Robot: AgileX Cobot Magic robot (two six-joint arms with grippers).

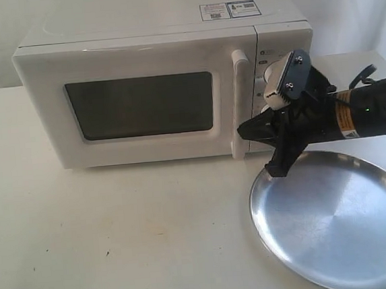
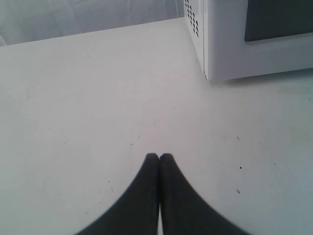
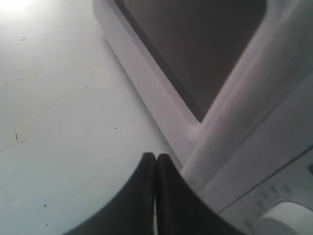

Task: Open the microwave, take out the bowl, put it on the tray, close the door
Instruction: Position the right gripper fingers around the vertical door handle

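Tray [image 1: 335, 227] appears only in exterior view; both wrist views show jaws closed, empty.

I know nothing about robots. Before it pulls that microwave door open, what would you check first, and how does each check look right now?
1. The door shut, handle free: ok; nothing blocks the bar.
2. The right gripper around the handle: not ok; its jaws are shut, tip beside the handle's lower end.
3. The left gripper clear of the door's swing: cannot tell; it is shut, over bare table near a corner of the microwave.
4. The tray free for the bowl: ok; nothing lies on it.
5. The bowl inside: cannot tell; the window is dark.
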